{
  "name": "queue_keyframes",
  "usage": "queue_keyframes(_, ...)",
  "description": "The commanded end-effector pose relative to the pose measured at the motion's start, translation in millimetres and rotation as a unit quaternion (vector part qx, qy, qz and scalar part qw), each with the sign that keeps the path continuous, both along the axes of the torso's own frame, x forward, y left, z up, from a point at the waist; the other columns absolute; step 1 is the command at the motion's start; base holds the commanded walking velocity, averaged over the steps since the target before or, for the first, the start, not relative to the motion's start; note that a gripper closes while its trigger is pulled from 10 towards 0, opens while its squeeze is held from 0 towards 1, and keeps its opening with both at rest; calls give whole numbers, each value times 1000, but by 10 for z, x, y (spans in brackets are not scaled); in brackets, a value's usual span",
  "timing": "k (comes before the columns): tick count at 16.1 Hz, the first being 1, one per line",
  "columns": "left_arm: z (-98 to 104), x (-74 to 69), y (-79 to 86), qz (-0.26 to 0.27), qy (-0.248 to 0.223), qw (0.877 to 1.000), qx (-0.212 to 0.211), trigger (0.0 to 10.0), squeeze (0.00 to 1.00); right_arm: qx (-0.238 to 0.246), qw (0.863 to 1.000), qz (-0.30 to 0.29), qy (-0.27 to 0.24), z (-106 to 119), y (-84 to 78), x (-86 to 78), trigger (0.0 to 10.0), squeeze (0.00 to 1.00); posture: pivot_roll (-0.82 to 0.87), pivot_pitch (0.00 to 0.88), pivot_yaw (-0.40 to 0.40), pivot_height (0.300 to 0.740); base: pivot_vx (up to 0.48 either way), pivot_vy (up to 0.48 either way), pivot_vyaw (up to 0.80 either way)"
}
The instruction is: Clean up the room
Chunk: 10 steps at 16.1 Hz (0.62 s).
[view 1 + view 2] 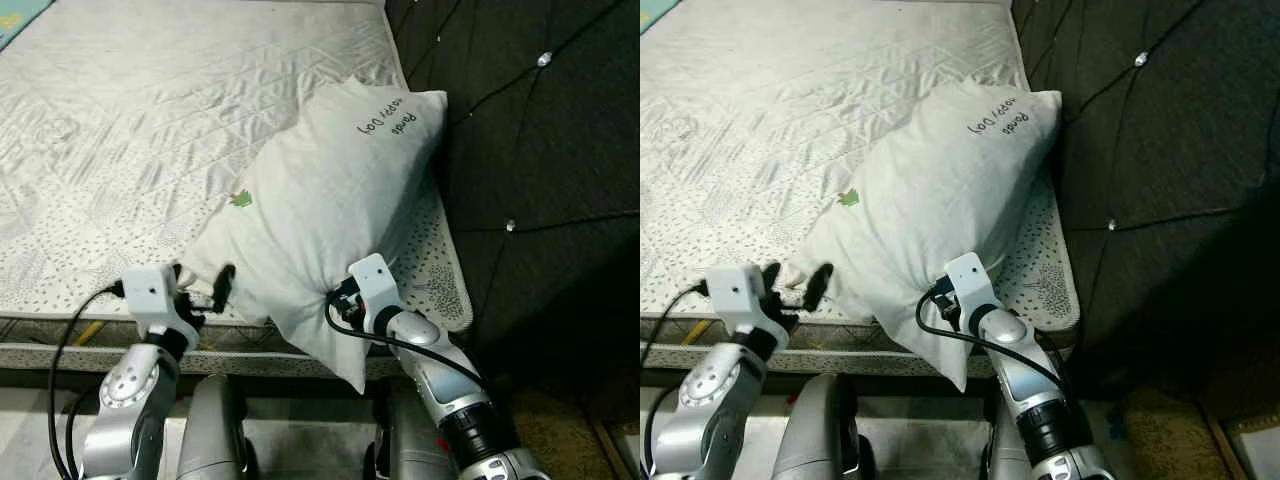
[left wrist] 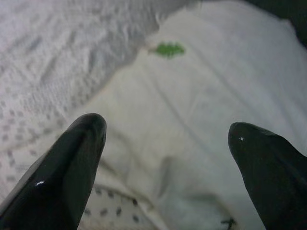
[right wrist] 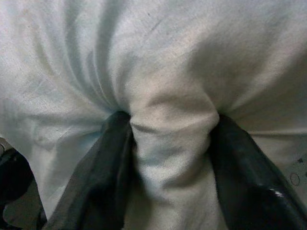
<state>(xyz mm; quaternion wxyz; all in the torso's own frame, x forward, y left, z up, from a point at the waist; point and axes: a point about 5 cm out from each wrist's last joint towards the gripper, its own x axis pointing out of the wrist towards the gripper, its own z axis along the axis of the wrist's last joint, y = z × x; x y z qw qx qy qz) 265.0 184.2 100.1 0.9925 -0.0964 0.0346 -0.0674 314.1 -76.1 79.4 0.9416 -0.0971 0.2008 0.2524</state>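
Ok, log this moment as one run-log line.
right gripper: shut on pillow, fabric bunched between fingers | left gripper: open at pillow's near corner | pillow: on mattress, beside headboard

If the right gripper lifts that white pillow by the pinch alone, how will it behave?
The pillow is probably soft: fabric bunches into deep folds between the right gripper fingers. It will likely sag and swing, as one corner already hangs past the mattress edge. It looks light for its bulk. The left gripper is open beside it and could steady it.
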Motion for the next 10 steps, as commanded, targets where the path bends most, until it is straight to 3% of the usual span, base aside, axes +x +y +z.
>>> queue_keyframes(1,-28,-45,22,5,20,1000,2,10000,0,-13,999,14,38,-155,72,-76,0,0,-29,170,-9,577,0,0,0)
queue_keyframes(5,-56,-135,129,41,53,998,14,10000,0,-13,998,20,52,-197,71,-76,0,0,-27,169,-13,577,0,0,0)
queue_keyframes(10,-45,-114,77,34,53,998,14,10000,0,-11,997,44,60,-232,110,-93,0,0,-20,137,-17,577,0,0,0)
